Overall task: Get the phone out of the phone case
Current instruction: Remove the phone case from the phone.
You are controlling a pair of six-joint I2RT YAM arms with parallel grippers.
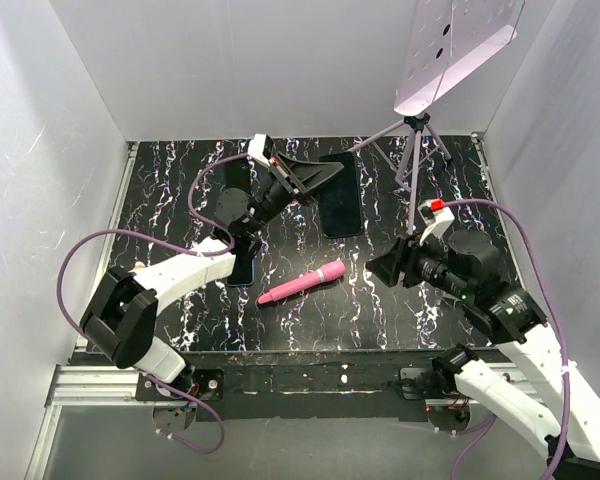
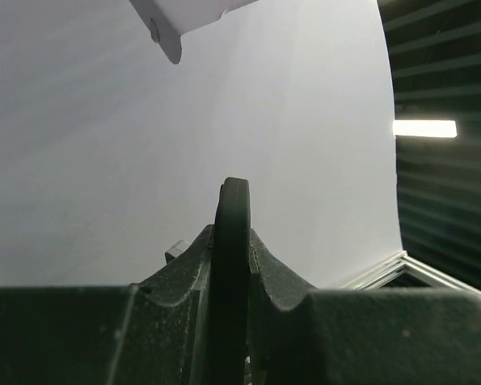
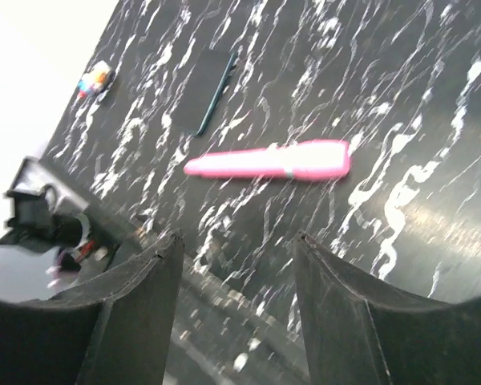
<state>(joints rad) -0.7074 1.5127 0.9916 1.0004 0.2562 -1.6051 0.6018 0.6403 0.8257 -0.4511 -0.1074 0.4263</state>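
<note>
Top external view: the phone (image 1: 342,200), a dark glossy slab, is held in the air by the left gripper just right of centre and toward the far edge. Its long axis runs far to near, with the near end leaning slightly right, and its face is too dark to read any marking. Over its far left corner the left gripper (image 1: 332,170) is clamped on a thin black edge with a rounded end, the phone itself. A pink pen (image 1: 302,283) lies diagonally near the centre. A dark slab with a teal edge (image 1: 242,270) lies toward the left edge. The right gripper (image 3: 236,305) hangs just right of the pink pen, fingers apart around nothing.
</note>
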